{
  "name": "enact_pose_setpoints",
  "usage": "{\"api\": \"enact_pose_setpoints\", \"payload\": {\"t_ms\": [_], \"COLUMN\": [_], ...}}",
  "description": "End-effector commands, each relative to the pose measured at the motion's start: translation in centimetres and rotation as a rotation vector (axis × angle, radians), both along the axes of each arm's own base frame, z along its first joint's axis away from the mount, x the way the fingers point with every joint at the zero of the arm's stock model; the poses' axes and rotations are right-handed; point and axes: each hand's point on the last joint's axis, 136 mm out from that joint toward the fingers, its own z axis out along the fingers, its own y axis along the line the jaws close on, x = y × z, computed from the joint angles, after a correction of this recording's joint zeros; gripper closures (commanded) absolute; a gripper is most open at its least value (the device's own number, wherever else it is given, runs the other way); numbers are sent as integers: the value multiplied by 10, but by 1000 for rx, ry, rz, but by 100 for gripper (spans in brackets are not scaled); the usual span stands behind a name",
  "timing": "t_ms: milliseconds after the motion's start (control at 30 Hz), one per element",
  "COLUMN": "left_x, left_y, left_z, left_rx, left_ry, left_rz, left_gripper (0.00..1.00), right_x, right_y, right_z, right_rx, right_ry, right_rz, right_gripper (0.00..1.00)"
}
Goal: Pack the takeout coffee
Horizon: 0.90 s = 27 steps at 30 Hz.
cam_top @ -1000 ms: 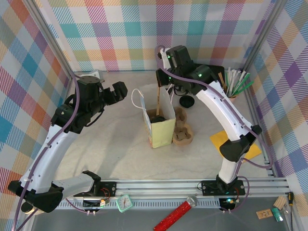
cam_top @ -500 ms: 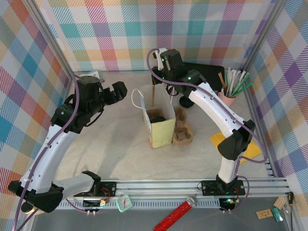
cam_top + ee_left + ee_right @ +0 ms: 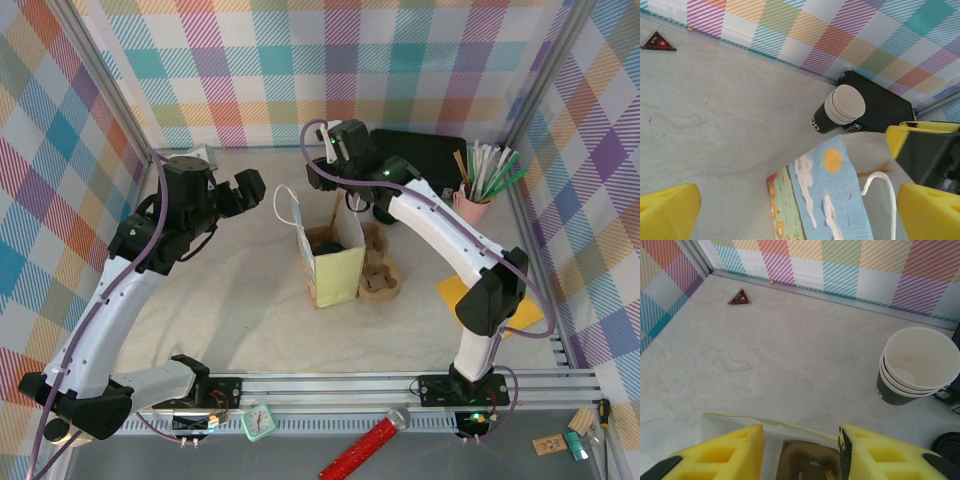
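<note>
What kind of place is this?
Probably a robot test cell staged for takeout packing: plaid backdrop walls, arms bolted to an aluminium rail, a paper bag and stacked paper cups.

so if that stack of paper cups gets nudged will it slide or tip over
Probably light: the cup stack is lidless and the top cup looks empty, so a nudge would likely slide it across the smooth table. It tapers to a narrower base, so a high push may tip it. Nesting likely stiffens the thin paper walls.
</note>
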Motion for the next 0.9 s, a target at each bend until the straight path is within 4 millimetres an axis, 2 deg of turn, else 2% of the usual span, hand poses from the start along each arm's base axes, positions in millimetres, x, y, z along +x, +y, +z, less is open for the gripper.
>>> {"api": "enact_pose_setpoints", "payload": {"t_ms": [0, 100, 200, 300, 367, 467, 633, 700, 800, 833, 867], "left_x": [4, 4, 4, 3, 3, 2, -2, -2, -1, -1, -1], "left_y": [-1, -2, -5, -12, -17, -25, -46, -52, -61, -65, -69], "left_z": [4, 3, 4, 6, 10, 19, 34, 39, 44, 45, 46], "left_rx": [-6, -9, -12, -24, -33, -49, -79, -85, -94, -98, -102], "left_ry": [-12, -11, -13, -19, -32, -58, -77, -80, -86, -86, -87], "left_rz": [-6, -11, -31, -70, -98, -150, -270, -305, -344, -360, -381], "left_gripper": [0, 0, 0, 0, 0, 0, 0, 0, 0, 0, 0], "right_x": [-12, -16, -18, -20, -24, -33, -62, -80, -104, -110, -119], "right_y": [-10, -17, -33, -61, -84, -130, -215, -247, -284, -293, -305], "right_z": [52, 62, 70, 73, 74, 72, 42, 20, -18, -30, -47], "right_rx": [73, 62, 32, -6, -10, 1, 5, 26, 45, 54, 61], "right_ry": [-91, -92, -93, -57, -26, 27, 164, 257, 383, 417, 464], "right_rz": [-7, -22, -78, -160, -211, -325, -540, -629, -738, -767, -812], "right_gripper": [56, 56, 52, 47, 47, 47, 44, 44, 43, 41, 33]}}
